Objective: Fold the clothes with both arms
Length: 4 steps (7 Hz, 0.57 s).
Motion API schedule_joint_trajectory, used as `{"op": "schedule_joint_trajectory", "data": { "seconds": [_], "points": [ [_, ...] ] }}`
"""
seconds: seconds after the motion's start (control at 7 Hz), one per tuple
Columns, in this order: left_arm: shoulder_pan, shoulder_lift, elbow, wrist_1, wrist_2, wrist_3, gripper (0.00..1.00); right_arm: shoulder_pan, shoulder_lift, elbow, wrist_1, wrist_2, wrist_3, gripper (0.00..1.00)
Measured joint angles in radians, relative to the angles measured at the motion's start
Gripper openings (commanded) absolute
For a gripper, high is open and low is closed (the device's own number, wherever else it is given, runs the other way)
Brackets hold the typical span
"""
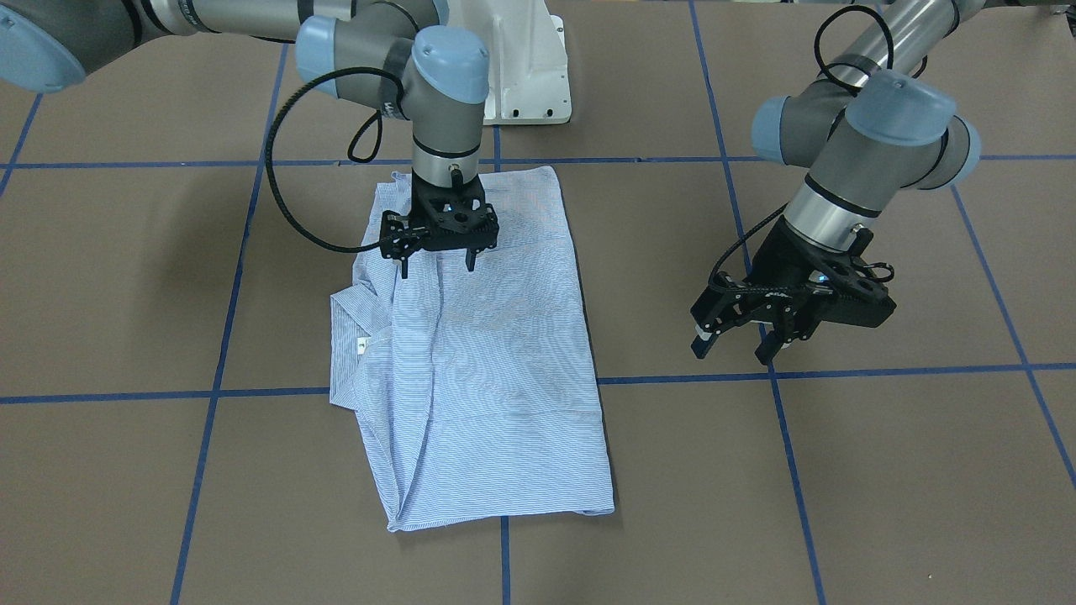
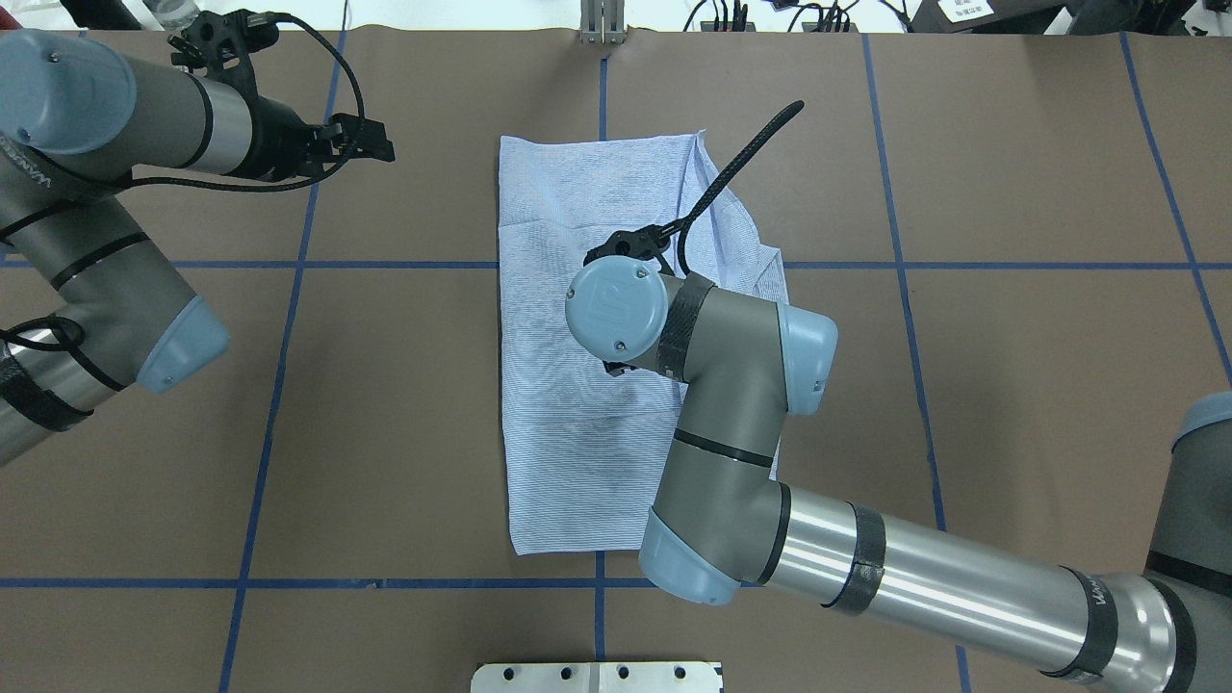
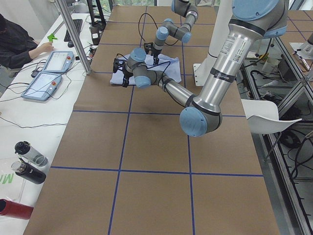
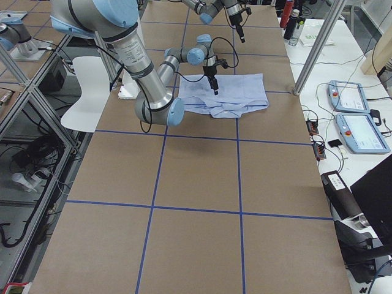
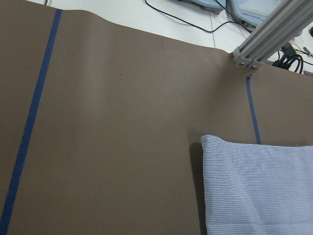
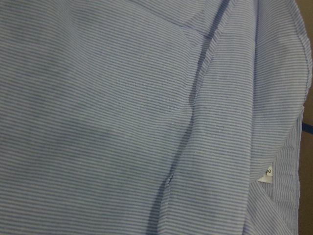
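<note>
The light blue-and-white striped shirt (image 1: 496, 353) lies folded into a long rectangle on the brown table, also in the overhead view (image 2: 568, 404). Its collar and white neck label (image 1: 362, 343) stick out at one side; the label shows in the right wrist view (image 6: 266, 174). My right gripper (image 1: 437, 265) is open and empty, pointing down just above the shirt's robot-side half. In the overhead view my wrist (image 2: 616, 308) hides it. My left gripper (image 1: 734, 349) is open and empty, off to the shirt's side above bare table (image 2: 356, 144). The left wrist view shows a shirt corner (image 5: 259, 188).
Blue tape lines (image 1: 504, 160) grid the brown table. The white pedestal base (image 1: 525, 67) stands behind the shirt. An aluminium post (image 5: 266, 32) and teach pendants (image 4: 358, 113) stand at the table's far edge. Bottles (image 3: 29, 161) stand on the side bench.
</note>
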Motion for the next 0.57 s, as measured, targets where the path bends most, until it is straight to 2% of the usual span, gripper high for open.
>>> {"op": "schedule_joint_trajectory", "data": {
  "seconds": [0.57],
  "points": [
    [0.003, -0.008, 0.000, 0.000, -0.001, -0.006, 1.00, -0.005, -0.002, -0.042, -0.045, -0.013, -0.060, 1.00]
  ]
}}
